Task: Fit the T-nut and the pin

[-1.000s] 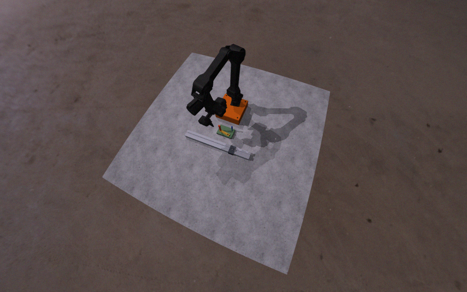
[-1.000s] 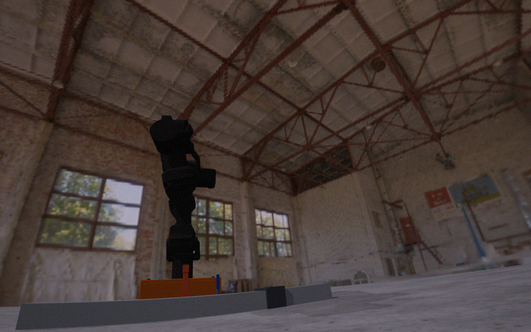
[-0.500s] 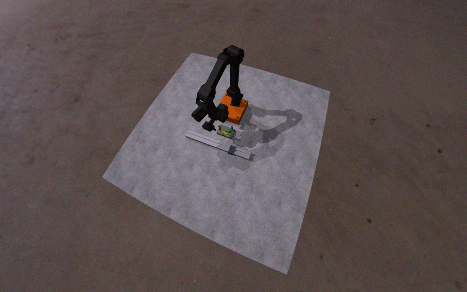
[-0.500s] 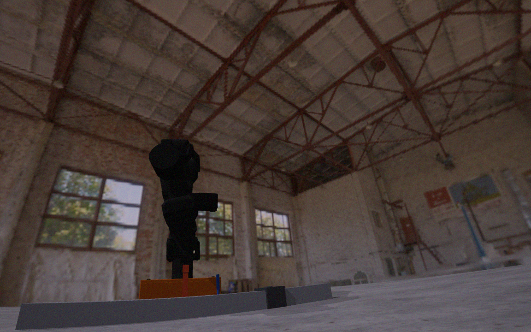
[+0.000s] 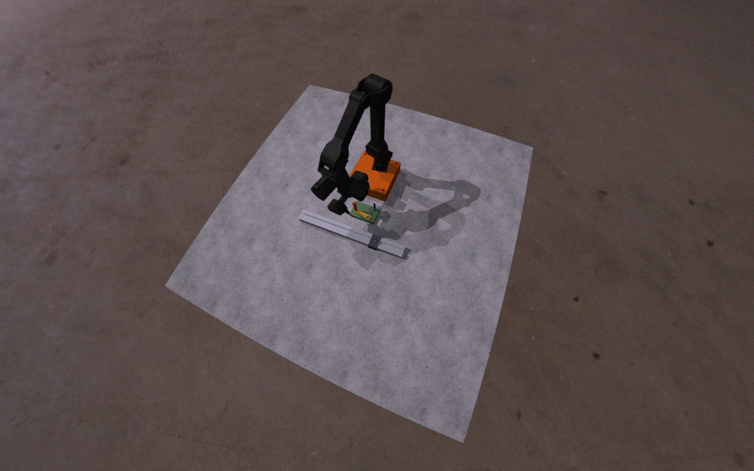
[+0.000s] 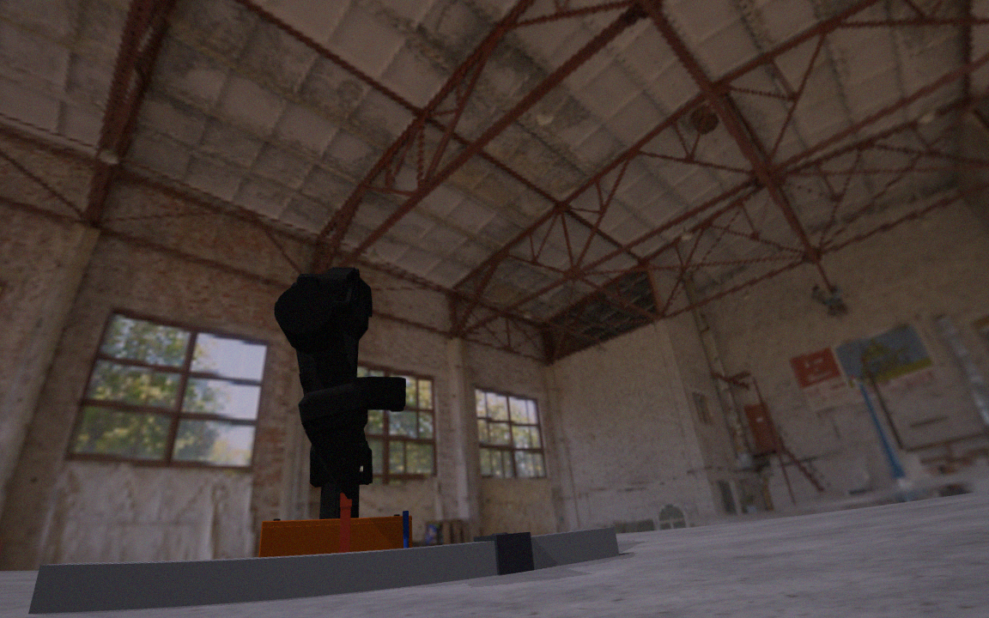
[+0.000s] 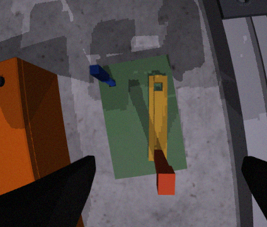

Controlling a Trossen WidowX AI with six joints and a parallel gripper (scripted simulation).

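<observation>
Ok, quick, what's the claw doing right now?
Claw: open, holding nothing; the T-nut lies on the green tray, its orange handle sticking up.
</observation>
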